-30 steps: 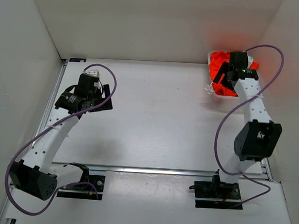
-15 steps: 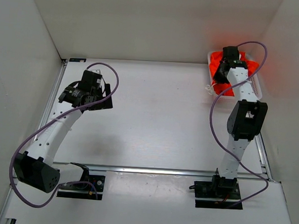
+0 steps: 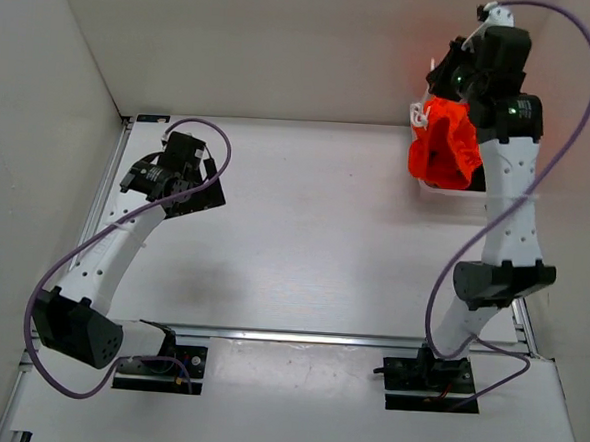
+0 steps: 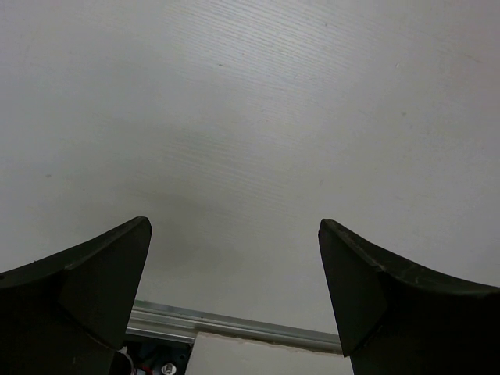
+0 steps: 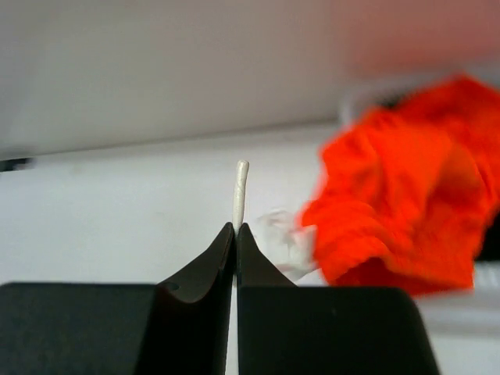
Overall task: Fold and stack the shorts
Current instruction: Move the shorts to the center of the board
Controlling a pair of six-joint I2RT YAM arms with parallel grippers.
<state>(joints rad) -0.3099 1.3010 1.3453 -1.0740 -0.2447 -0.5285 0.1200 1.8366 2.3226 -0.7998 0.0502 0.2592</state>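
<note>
Right gripper: fingers pressed together, no gap between them, with the tip of a thin white cord pinched at the fingertips and standing up above them. Right arm reached tall over the far right corner of the table.

Shorts: bunched orange-red bundle hanging just under the right gripper, off the table surface and above a white bin in that corner. Lower edge of the bundle overlapped the bin's outline in the top view; whether fabric touched the bin, cannot tell. In the right wrist view the shorts sat to the right of and beyond the fingertips, blurred, with a pale tangle at their left edge. Apart from the cord, no fabric showed between the fingers.

Left gripper: fingers spread wide, nothing between them, hovering over bare table at the far left, well apart from the shorts. A metal rail showed below it
</note>
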